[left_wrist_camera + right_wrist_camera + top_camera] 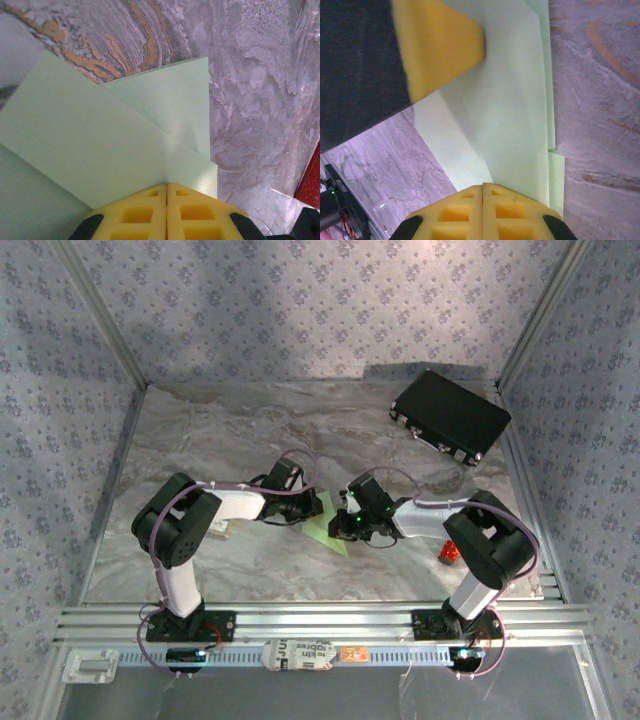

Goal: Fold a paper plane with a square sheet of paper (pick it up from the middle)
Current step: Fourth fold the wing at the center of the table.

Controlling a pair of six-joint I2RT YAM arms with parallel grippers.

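1. Looking down from above, two robot arms reach inward and meet at the middle of a grey marbled table [230, 430]. They meet over a partly folded, pale green square sheet of paper [330, 532].
2. The left gripper [166, 184] has its yellow jaws clenched together. Its tips rest on the paper where a diagonal flap lies folded over the layer below.
3. The right gripper [482, 185] is likewise clenched, with its tips on a long folded edge. Whether either gripper pinches a layer or merely presses on it cannot be told.
4. In the right wrist view, one yellow finger of the left gripper sits on the paper just ahead, so the two grippers are close together.
5. The step in hand looks like setting a crease. To do it well, one gripper should pin the sheet flat while the other runs along the fold line with light downward pressure, keeping the edges aligned so the layers do not skew.
6. Thin paper will likely slide on the smooth table, so slow strokes outward from the pinned point suit it.
7. A black case [450, 415] lies at the far right corner. A small red cylinder [448, 554] stands beside the right arm. Both are apart from the paper.
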